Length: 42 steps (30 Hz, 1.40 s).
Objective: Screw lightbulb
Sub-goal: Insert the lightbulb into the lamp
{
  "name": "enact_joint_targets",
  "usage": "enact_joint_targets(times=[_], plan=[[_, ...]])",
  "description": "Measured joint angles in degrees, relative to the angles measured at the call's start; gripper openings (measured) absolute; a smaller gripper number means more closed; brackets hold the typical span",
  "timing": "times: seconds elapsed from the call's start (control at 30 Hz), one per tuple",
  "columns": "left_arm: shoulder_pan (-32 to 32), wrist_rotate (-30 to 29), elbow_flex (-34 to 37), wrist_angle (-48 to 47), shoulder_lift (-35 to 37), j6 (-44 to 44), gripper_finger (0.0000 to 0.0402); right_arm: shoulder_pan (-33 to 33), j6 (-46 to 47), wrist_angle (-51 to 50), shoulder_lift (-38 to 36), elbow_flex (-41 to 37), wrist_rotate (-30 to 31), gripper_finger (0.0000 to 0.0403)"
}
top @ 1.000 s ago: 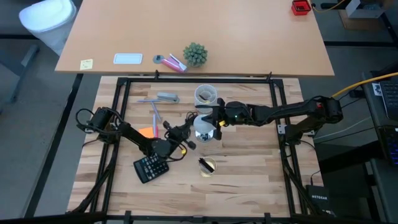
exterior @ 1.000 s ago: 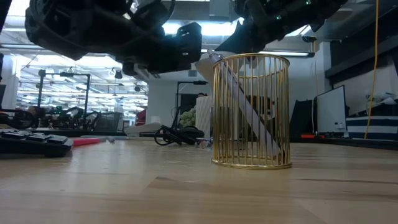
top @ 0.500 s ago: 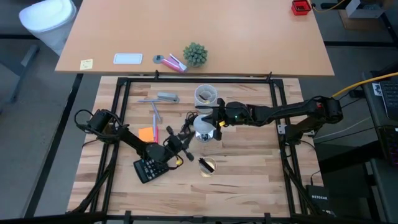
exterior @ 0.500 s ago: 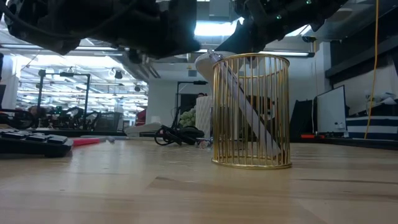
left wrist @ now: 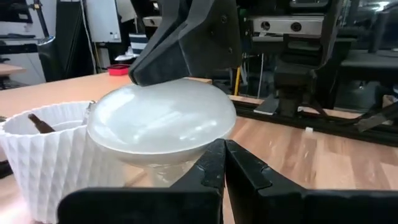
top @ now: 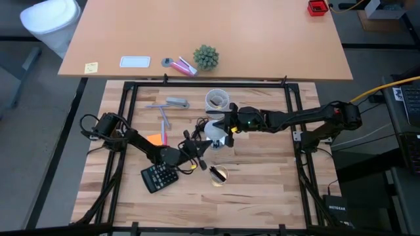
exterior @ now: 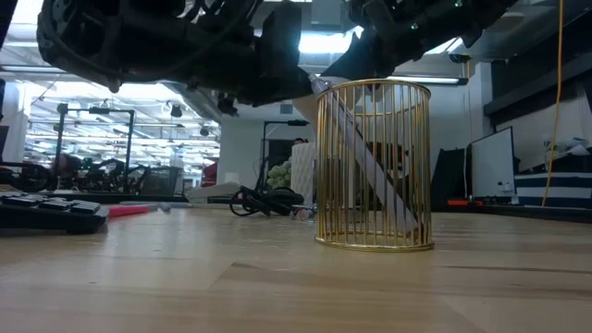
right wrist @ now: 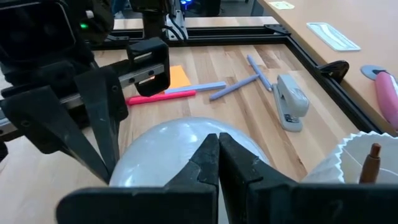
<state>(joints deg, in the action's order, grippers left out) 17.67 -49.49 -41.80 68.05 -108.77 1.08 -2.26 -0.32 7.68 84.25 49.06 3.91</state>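
Note:
The white lightbulb [top: 214,133] stands dome up in the middle of the table; its base is hidden. It shows large in the left wrist view [left wrist: 155,118] and in the right wrist view [right wrist: 161,149]. My right gripper [top: 222,128] reaches in from the table's right and is shut on top of the dome [right wrist: 218,140]. My left gripper [top: 200,145] comes from the near left. It is shut, with its tips [left wrist: 224,149] under the dome's flank, near the neck. My right gripper rests its shut fingers [left wrist: 186,43] on the top of the bulb's dome [left wrist: 168,87], slanting down from the table's right. The bulb stays upright under them. My left gripper's shut tips stand against the underside of the dome [left wrist: 205,140]; I cannot tell whether they touch it.
A white ribbed cup [top: 217,99] stands just beyond the bulb. A gold wire cup [top: 218,174] and a black calculator [top: 159,177] stand nearer. A stapler [top: 176,103], pens [top: 163,121], an orange note [top: 155,139] and a black cord [exterior: 264,201] lie to the left.
My left gripper has drawn back toward the table's near left, then come forward again toward the bulb. My right gripper and the bulb have kept still.

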Motion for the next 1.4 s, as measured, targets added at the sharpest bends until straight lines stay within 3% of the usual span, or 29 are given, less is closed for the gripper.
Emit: enact_joint_targets(times=[0.13, 0.43, 0.73, 1.1, 1.4], plan=[[0.13, -3.05, 0.0, 0.44, 0.0, -1.55, 0.0003, -0.04, 0.0, 0.0, 0.02, 0.0, 0.22, 0.0005], [0.91, -19.48, 0.07, 0.09, -0.02, -1.15, 0.0003, -0.02, -0.17, -0.02, 0.0, 0.0, -0.68, 0.0005], [-0.33, -21.05, 0.07, 1.56, -0.04, 1.52, 0.0003, 0.09, -0.2, 0.0, 0.0, 0.0, -1.3, 0.0005], [6.65, -18.2, 0.02, 15.55, -0.04, -13.31, 0.0003, 0.09, -0.22, 0.0, 0.0, 0.0, -0.62, 0.0005], [3.0, 0.02, 0.0, 8.23, -0.04, 0.3, 0.0003, 0.04, -0.22, 0.0, 0.0, 0.0, -0.54, 0.0005]])
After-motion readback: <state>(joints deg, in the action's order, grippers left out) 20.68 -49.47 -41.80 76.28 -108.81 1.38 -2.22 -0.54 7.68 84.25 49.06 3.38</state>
